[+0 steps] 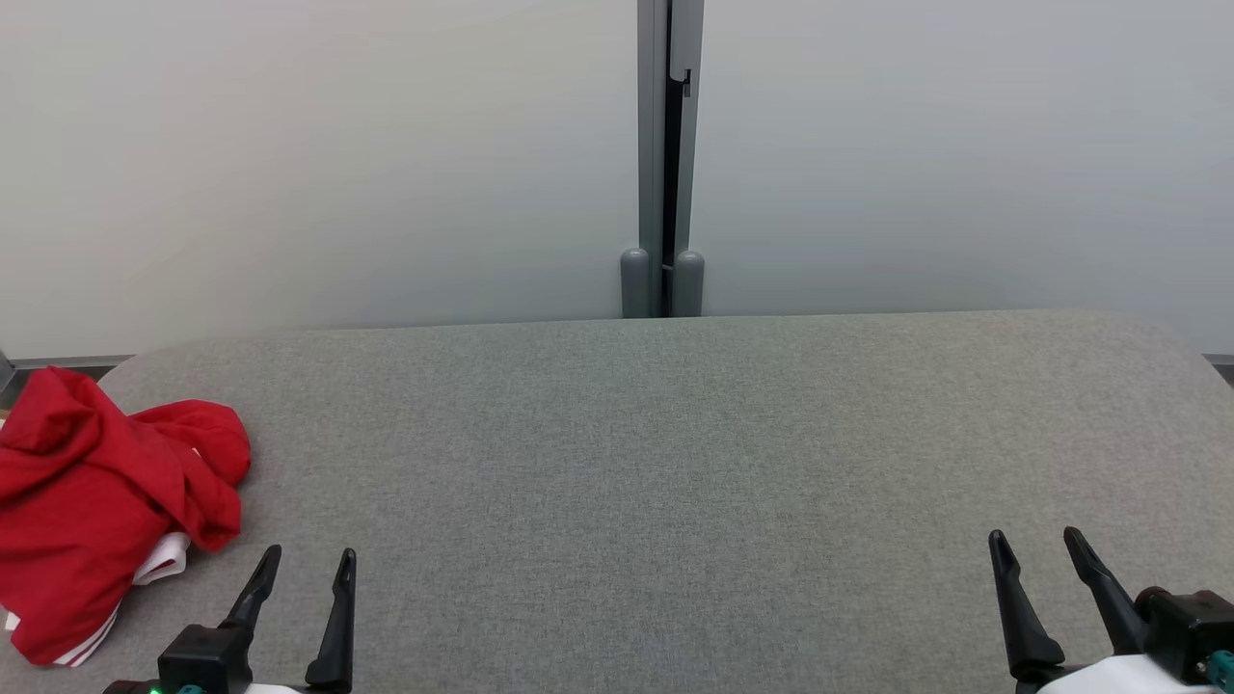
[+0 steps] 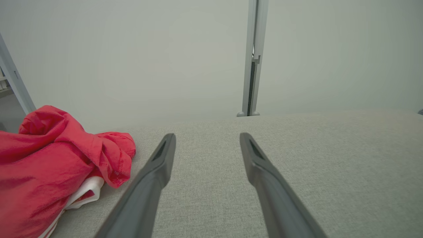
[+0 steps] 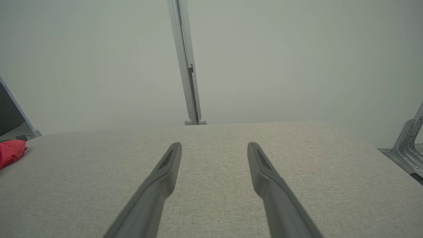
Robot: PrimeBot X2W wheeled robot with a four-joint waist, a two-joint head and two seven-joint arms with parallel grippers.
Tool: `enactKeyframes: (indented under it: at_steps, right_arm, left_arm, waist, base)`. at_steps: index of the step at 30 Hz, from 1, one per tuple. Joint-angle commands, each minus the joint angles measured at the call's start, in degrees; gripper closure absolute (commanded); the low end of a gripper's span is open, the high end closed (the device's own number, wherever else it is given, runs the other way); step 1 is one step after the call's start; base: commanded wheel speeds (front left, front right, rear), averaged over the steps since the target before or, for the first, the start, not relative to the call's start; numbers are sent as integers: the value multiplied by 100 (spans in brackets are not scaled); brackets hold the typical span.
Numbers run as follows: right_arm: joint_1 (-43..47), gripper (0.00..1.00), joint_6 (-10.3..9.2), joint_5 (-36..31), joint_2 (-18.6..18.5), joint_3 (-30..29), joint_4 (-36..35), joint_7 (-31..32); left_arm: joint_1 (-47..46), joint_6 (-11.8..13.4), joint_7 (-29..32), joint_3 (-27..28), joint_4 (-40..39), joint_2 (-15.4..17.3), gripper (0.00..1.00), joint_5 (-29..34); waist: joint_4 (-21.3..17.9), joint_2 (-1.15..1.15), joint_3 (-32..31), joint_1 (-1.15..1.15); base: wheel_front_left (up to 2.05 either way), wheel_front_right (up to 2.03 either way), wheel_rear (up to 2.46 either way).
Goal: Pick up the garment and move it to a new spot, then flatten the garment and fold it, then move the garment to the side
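While both grippers hover spread and empty, the crumpled red garment (image 1: 92, 501) lies just left of the left gripper (image 1: 310, 559), well apart from the right gripper (image 1: 1036, 540).

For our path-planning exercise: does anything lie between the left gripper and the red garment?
Nothing visible does. The open left gripper sits just right of the crumpled red garment, with bare grey padded table between them.
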Motion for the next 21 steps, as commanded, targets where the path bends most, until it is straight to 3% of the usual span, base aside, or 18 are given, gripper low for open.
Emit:
enactKeyframes:
  at_steps: [1, 13, 21]
  right_arm:
    - [35, 0, 0, -7, -6, -17, -16, -13]
    - [28, 0, 0, -4, -16, -69, -83, 29]
    - [13, 0, 0, -91, -36, -45, -315, 53]
  left_arm:
    - [-8, -23, -26, 26, 13, 7, 0, -28]
    - [-96, -44, -26, 61, 27, -35, 0, -72]
    - [-308, -1, -26, 155, -72, -63, 0, -133]
  waist:
    - [2, 0, 8, 0]
    - [100, 0, 68, 0]
    - [619, 0, 159, 0]
  base:
    - [0, 0, 0]
    - [0, 0, 0]
    - [0, 0, 0]
